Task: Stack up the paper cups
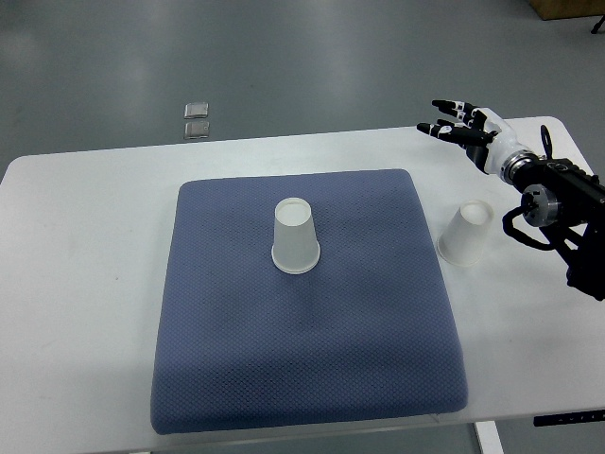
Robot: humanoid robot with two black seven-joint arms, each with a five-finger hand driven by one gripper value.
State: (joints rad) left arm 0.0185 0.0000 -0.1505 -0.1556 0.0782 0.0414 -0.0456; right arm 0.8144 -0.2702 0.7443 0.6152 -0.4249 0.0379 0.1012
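Fingers point(452, 121) of the right hand point(470, 129) are spread wide and nothing is held, near the surface's point(85, 236) far right corner. One paper cup point(467, 234) is seen upside down by the right edge, another cup point(295, 236) on the blue mat point(302, 350). Light, easily squashed cups should be held softly around the sides.

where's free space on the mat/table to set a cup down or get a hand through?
Free: most of the blue textured mat, all around the upside-down white paper cup near its centre; also the bare white table left of the mat. Tighter: the right strip, with the second upside-down white paper cup and the robot's open right hand.
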